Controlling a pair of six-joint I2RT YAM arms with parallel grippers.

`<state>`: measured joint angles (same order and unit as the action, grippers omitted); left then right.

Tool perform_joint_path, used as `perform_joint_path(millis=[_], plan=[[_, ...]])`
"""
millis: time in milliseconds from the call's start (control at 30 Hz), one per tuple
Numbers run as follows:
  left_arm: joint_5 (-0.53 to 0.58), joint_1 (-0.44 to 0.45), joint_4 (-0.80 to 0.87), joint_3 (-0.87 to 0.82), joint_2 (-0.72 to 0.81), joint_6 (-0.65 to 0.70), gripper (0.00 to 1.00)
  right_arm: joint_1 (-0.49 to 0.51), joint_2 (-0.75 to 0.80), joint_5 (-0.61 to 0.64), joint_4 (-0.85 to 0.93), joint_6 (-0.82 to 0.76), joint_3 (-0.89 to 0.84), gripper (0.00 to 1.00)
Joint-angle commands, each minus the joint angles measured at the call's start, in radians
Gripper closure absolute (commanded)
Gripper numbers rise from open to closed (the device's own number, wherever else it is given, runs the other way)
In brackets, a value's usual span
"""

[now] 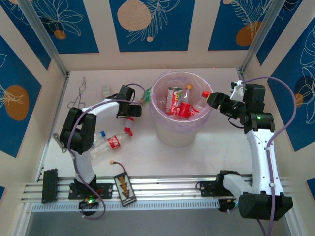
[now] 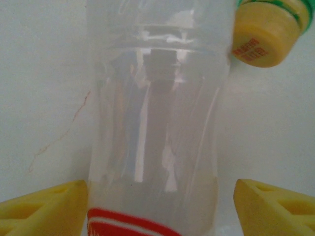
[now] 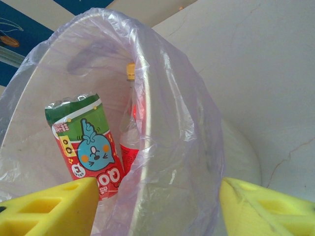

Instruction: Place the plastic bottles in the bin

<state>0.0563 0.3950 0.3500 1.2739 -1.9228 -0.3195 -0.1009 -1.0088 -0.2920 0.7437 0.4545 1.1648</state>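
The bin (image 1: 170, 133) stands mid-table, a white bucket lined with a lilac bag, and holds several plastic bottles (image 1: 183, 109). My left gripper (image 1: 129, 107) is low over the table left of it. In the left wrist view it (image 2: 160, 189) is open astride a clear red-labelled bottle (image 2: 155, 123); the left finger is at the bottle's side, the right finger stands off it. A yellow cap (image 2: 263, 34) lies just beyond. Two more bottles (image 1: 112, 142) lie nearer the arm's base. My right gripper (image 1: 212, 98) hangs open across the bin's right rim (image 3: 147, 128), empty, with a green-and-red bottle (image 3: 83, 142) inside.
Metal forceps (image 1: 78, 96) and a small white item (image 1: 105, 89) lie at the back left. A black card with yellow marks (image 1: 124, 187) and a black block (image 1: 49, 185) rest on the rail (image 1: 162, 189) along the near edge. Walls close in the table on three sides.
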Motion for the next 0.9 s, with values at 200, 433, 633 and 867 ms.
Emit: perform_joint_path(millis=[200, 433, 633, 867], plan=[[0.03, -0.015, -0.027, 0.041, -0.068, -0.006, 0.4, -0.012, 0.013, -0.022, 0.011, 0.007, 0.013, 0.37], [0.023, -0.016, -0.04, 0.03, -0.03, -0.021, 0.57, -0.016, 0.016, -0.015, 0.018, -0.006, 0.004, 0.43], [0.019, -0.016, -0.05, 0.034, 0.034, -0.039, 0.57, -0.017, 0.016, -0.015, 0.008, -0.004, -0.004, 0.47], [0.029, -0.016, -0.033, 0.036, 0.106, -0.036, 0.57, -0.016, 0.016, -0.022, 0.005, -0.006, -0.01, 0.5]])
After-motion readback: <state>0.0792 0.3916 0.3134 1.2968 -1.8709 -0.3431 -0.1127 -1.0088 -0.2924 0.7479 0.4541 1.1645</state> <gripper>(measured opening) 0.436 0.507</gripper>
